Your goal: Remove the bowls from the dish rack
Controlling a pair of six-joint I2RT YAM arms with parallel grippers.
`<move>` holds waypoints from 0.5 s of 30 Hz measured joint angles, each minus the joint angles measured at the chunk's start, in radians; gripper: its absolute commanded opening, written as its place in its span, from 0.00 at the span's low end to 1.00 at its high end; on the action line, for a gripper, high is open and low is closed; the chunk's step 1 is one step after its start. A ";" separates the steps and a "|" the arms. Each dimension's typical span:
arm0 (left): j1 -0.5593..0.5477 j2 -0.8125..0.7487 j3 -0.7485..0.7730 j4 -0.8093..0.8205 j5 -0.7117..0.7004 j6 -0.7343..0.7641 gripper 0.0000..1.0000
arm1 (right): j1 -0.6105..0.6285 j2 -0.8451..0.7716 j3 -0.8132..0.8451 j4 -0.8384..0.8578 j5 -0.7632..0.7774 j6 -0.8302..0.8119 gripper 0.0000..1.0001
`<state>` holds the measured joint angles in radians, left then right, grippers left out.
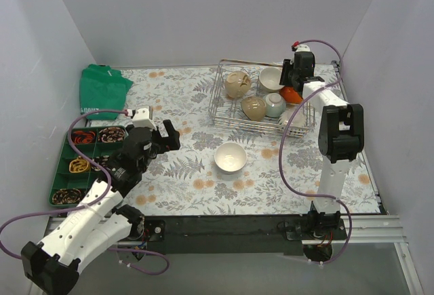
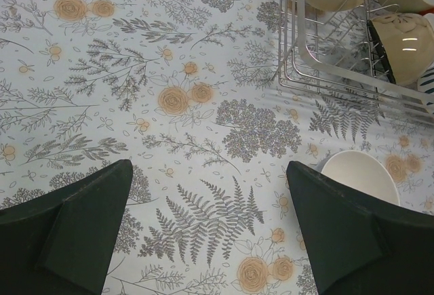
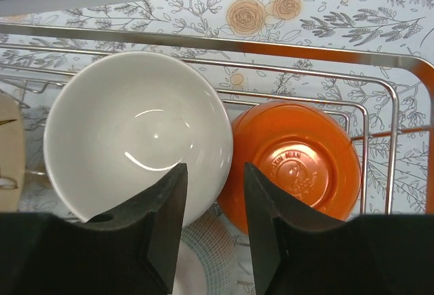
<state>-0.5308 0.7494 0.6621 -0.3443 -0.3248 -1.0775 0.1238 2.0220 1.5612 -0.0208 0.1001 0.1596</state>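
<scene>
The silver wire dish rack (image 1: 227, 115) stands at the back right. It holds two beige bowls (image 1: 237, 85) (image 1: 253, 108), a white bowl (image 1: 270, 78), a pale teal bowl (image 1: 274, 105) and an orange bowl (image 1: 291, 95). My right gripper (image 1: 291, 74) hangs over the rack's far right end. In the right wrist view it (image 3: 215, 169) is open, its fingers either side of the white bowl's (image 3: 135, 132) right rim, with the orange bowl (image 3: 298, 159) just beyond. Another white bowl (image 1: 230, 157) (image 2: 359, 173) sits upright on the table. My left gripper (image 1: 166, 135) (image 2: 209, 173) hovers wide open left of it, holding nothing.
A green compartment tray (image 1: 62, 166) with small items lies at the left edge, and a green bag (image 1: 102, 88) sits behind it. The rack's corner (image 2: 298, 71) shows at the top right of the left wrist view. Grey walls close in on three sides.
</scene>
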 measured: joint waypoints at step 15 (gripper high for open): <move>0.004 0.034 0.000 0.000 0.000 0.001 0.98 | -0.018 0.184 0.164 0.000 -0.079 -0.036 0.19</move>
<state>-0.5270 0.7834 0.6621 -0.3443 -0.3244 -1.0767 0.1055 2.2063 1.7248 -0.0208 0.0212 0.1234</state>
